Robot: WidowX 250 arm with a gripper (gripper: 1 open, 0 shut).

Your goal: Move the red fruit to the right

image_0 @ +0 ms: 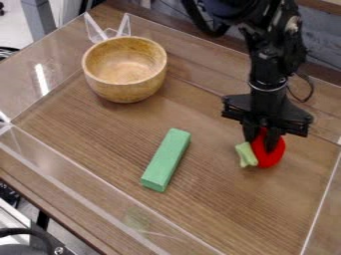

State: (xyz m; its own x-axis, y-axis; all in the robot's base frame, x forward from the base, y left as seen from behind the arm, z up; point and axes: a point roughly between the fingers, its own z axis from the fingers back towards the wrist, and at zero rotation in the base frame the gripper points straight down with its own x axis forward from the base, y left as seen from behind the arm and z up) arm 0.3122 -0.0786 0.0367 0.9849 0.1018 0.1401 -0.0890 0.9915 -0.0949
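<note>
1. The red fruit point(270, 151) sits at about four o'clock on the tabletop point(94, 139), close to the clear right wall, with its pale green stem end pointing toward nine o'clock.
2. The green block point(166, 158) lies near the centre, and the wooden bowl point(124, 69) stands at ten o'clock, well apart from the fruit.
3. The shift rightward looks essentially done; letting go and lifting away remain.
4. The pincer point(268, 139) points straight down, clenched on the red fruit from above, which seems to rest on the wood.
</note>
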